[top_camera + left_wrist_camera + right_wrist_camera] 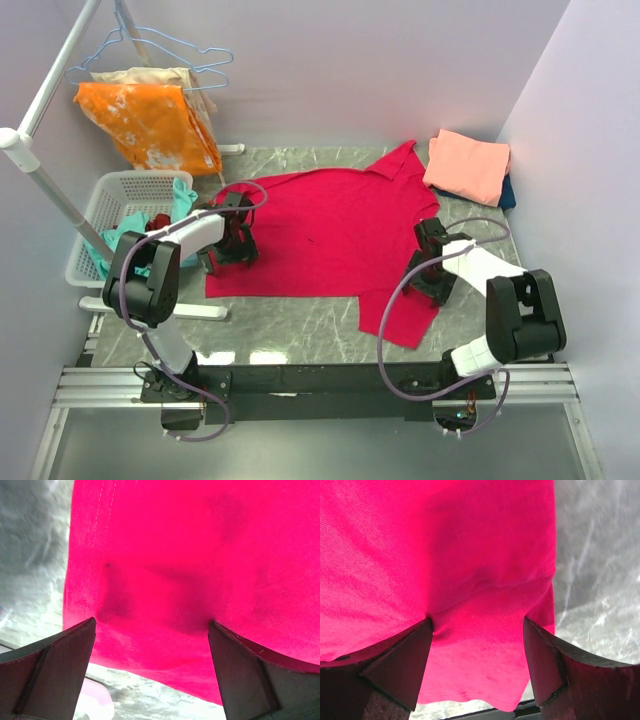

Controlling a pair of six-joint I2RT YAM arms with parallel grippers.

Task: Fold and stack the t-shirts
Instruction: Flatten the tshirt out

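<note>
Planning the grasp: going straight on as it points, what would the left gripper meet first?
The left gripper, open, would meet the red t-shirt near its edge; how close is unclear.

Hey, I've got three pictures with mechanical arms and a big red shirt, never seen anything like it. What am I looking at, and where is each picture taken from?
These are two robot arms, left and right, bolted to the near edge of a grey table. The wide picture comes from a camera above and behind them. The two close-ups come from cameras on the wrists, looking out between each pincer's fingers. A red t-shirt lies spread out; a folded salmon-pink shirt sits on a dark blue one at the far right. A white basket and a hanging orange cloth are at the left. The left pincer and right pincer are both open over the red shirt's edges; nothing looks gripped.
</note>
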